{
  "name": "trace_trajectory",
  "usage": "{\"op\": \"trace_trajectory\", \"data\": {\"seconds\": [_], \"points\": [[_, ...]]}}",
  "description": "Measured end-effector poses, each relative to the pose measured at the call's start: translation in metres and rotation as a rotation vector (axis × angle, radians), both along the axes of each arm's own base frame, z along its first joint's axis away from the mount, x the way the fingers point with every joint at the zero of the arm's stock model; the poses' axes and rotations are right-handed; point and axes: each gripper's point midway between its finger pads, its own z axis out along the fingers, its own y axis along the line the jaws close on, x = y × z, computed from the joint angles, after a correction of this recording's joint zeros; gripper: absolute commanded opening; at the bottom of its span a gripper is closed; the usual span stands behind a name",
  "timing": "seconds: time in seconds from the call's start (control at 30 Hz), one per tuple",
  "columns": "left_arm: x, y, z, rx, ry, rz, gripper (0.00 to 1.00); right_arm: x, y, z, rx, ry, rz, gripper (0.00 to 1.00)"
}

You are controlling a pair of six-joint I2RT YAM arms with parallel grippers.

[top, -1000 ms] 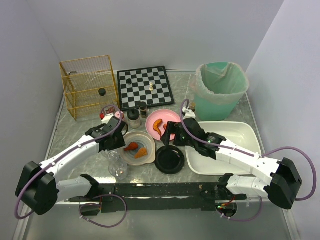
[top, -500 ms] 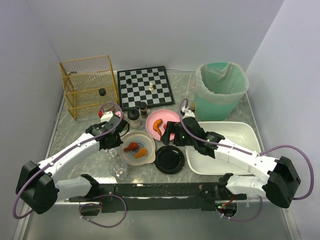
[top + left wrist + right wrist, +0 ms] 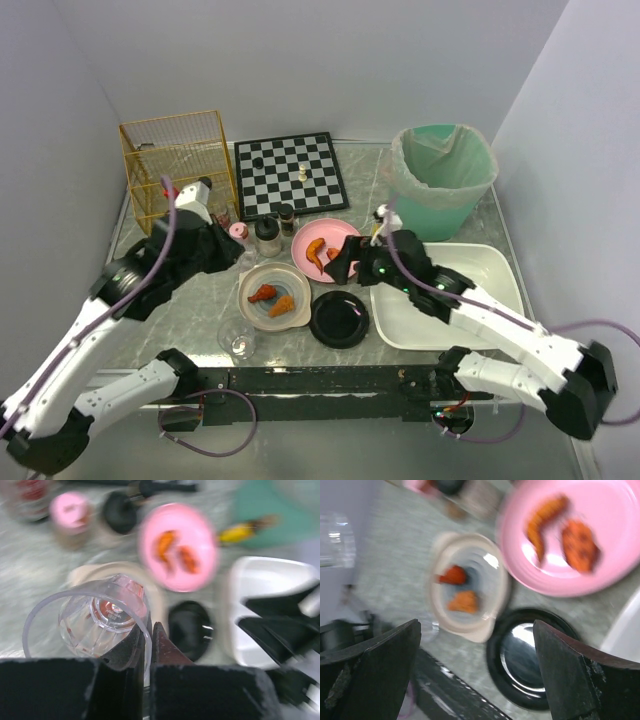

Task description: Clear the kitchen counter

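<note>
Left pincer point(image 3: 148, 630): pressed together on the rim of the clear glass point(image 3: 95, 617), one finger inside the wall and one outside. That suits a thin, open cup.
Glass position: lifted off the worktop point(image 3: 200, 310), mouth towards your wrist camera. The wrist view is blurred, so the tilt is uncertain.
Right pincer point(image 3: 476, 625): spread wide and holding nothing. It hangs above the pink plate point(image 3: 570, 535) and black plate point(image 3: 525, 655), probably readied to take the glass from the left pincer.
Worktop: the marbled slab under everything, running wall to wall. It carries both plates, the beige bowl point(image 3: 272, 297) with food, and a second glass point(image 3: 238, 340).
Why the layout: the white tray point(image 3: 480, 270) and green bin point(image 3: 442, 180) sit at your right, likely for dishes and scraps.
Next: carry the glass clear of the bowl.
</note>
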Motion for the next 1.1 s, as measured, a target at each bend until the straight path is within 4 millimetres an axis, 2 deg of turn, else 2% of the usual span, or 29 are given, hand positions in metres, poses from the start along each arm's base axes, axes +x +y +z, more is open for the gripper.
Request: {"op": "trace_trajectory", "data": {"seconds": [0.13,0.2,0.3,0.37,0.57,0.8,1.1], "points": [[-0.010,-0.021,0.048,-0.152,-0.136,-0.132,0.01,-0.008,-0.005,0.056,0.173,-0.146,0.068,1.00],[-0.012,-0.031,0.061,-0.197,-0.177,-0.184,0.01,-0.017,-0.008,0.083,0.256,-0.212,0.111,1.00],[-0.012,-0.057,0.077,-0.284,-0.236,-0.301,0.01,-0.028,-0.008,0.114,0.350,-0.285,0.170,1.00],[-0.014,-0.075,0.082,-0.339,-0.259,-0.387,0.01,-0.035,-0.007,0.126,0.392,-0.306,0.200,1.00],[-0.020,-0.107,0.089,-0.442,-0.305,-0.564,0.01,-0.045,-0.005,0.147,0.491,-0.308,0.237,1.00],[-0.039,-0.124,0.127,-0.581,-0.420,-0.718,0.01,-0.050,-0.002,0.159,0.552,-0.307,0.261,1.00],[-0.055,-0.131,0.126,-0.638,-0.411,-0.816,0.01,-0.055,-0.002,0.164,0.584,-0.320,0.279,1.00]]}}
